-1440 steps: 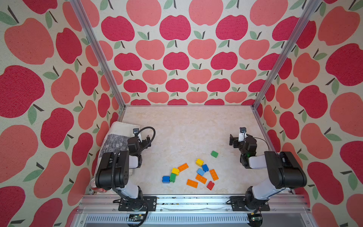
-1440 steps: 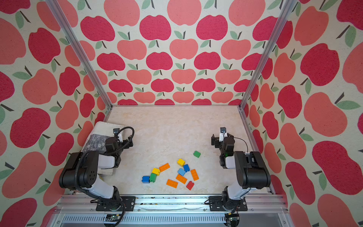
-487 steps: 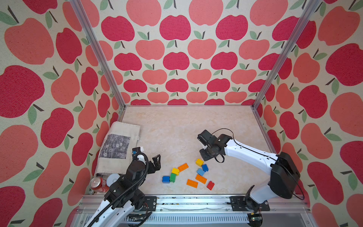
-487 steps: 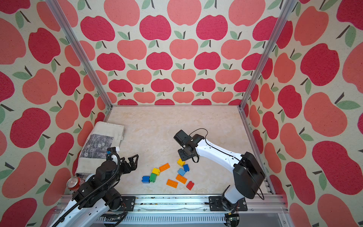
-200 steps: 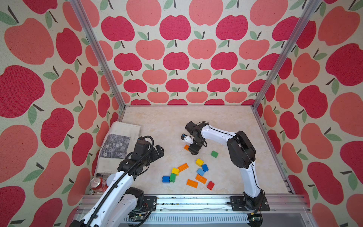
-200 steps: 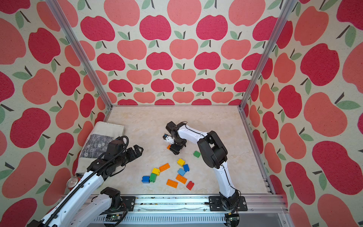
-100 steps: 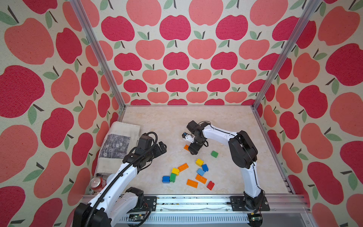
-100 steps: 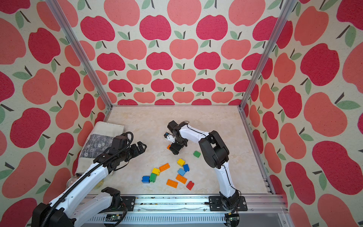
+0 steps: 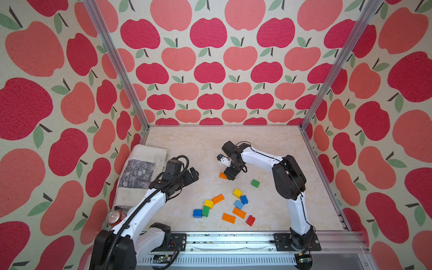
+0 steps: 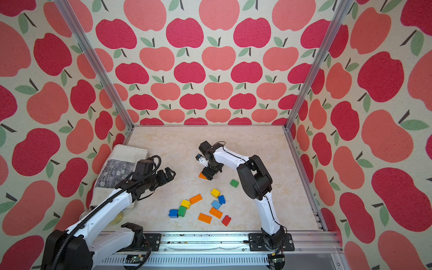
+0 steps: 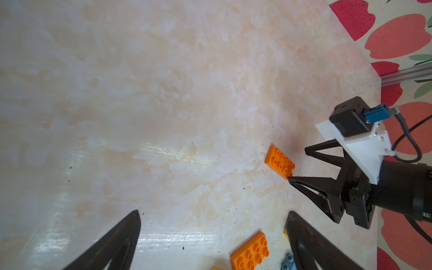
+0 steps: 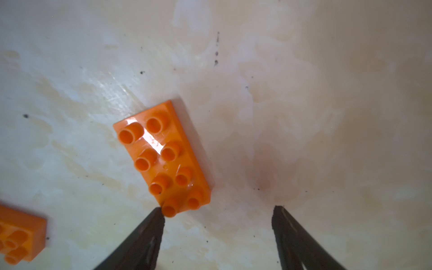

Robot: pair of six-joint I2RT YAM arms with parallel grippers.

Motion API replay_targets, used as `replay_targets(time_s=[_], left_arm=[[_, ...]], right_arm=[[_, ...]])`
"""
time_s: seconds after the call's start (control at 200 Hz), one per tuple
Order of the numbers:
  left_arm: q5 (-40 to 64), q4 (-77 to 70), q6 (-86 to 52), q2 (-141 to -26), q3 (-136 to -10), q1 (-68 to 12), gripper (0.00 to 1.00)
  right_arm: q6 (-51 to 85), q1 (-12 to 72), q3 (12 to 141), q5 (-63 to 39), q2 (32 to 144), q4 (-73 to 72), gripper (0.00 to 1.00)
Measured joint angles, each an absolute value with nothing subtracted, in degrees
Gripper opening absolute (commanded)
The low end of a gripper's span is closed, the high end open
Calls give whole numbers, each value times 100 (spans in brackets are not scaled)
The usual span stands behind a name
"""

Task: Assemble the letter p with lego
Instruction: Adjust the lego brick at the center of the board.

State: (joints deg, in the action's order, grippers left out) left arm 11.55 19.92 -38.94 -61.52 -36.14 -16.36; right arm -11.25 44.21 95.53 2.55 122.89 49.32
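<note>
One flat orange lego brick (image 12: 163,159) lies alone, studs up, near the middle of the table (image 9: 268,145). My right gripper (image 12: 217,210) stands open just over it. One fingertip (image 12: 156,216) touches the brick's corner and nothing sits between the jaws. In both top views this gripper (image 9: 230,174) (image 10: 209,174) partly covers that brick (image 9: 222,175). My left gripper (image 11: 212,215) is open and empty, hanging left of it (image 9: 194,174). The other lego lie nearer the front: yellow (image 9: 237,193), blue (image 9: 243,199), light blue (image 9: 239,204), orange (image 9: 217,199), green (image 9: 206,210) and red (image 9: 250,220).
A lone green brick (image 9: 255,183) sits right of the right gripper. A folded printed cloth (image 9: 140,173) lies along the left wall, with a drink can (image 9: 114,217) at its near end. Apple-patterned walls and metal posts close in three sides.
The right gripper brought the orange brick from the pile to mid-table and now stands open beside it. Over the last second the left arm has reached further toward the centre.
</note>
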Motion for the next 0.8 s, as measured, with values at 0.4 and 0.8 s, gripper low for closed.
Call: replay_targets(time_s=[0.4,0.8], left_arm=[[1376,2102,-3785,-6685,-3809,-1811,99],[1083,1831,-3498,-5721,-3343,-1997,99]], right_arm=[[-904,4418,9253,165,12025,4836,77],[-128,4088,7728,115,10313,4921,73]])
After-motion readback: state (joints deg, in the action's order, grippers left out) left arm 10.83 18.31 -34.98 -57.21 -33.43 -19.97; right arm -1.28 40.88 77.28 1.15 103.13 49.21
